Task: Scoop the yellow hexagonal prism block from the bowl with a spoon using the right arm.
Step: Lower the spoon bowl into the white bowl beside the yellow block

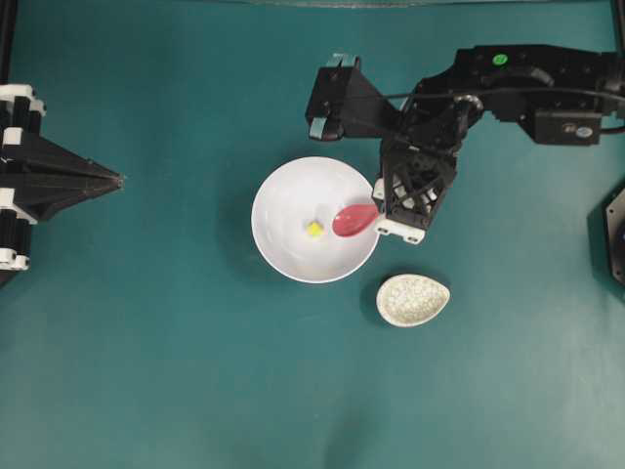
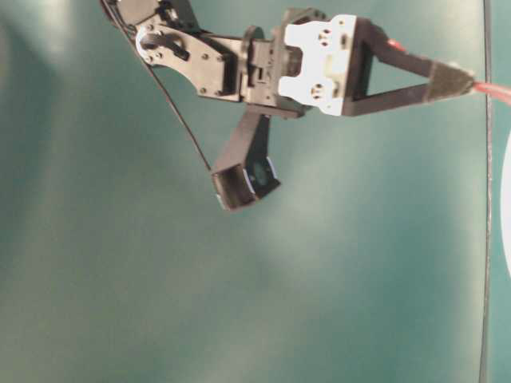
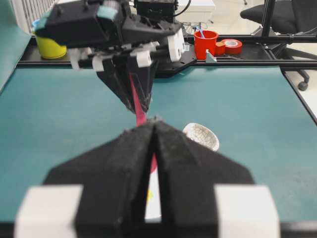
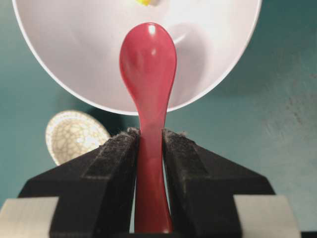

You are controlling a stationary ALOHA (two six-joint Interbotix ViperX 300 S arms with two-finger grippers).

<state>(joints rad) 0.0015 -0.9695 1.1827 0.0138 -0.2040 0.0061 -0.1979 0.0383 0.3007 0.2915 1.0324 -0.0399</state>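
Note:
The white bowl [image 1: 288, 195] sits mid-table with the tiny yellow hexagonal prism block [image 1: 314, 229] near its centre. My right gripper [image 1: 379, 215] is at the bowl's right rim, shut on the handle of the pink-red spoon [image 1: 354, 221]. The spoon's scoop is inside the bowl, just right of the block and apart from it. In the right wrist view the spoon [image 4: 148, 59] reaches over the bowl [image 4: 74, 49] from my gripper [image 4: 150, 134], and the block [image 4: 144, 2] shows at the top edge. My left gripper [image 1: 119, 180] is shut and empty at the far left.
A small speckled oval spoon rest [image 1: 412, 299] lies just below and right of the bowl, close under the right gripper. In the left wrist view a red cup [image 3: 205, 43], a yellow container [image 3: 49, 47] and a tape roll [image 3: 230, 45] stand beyond the table's far edge.

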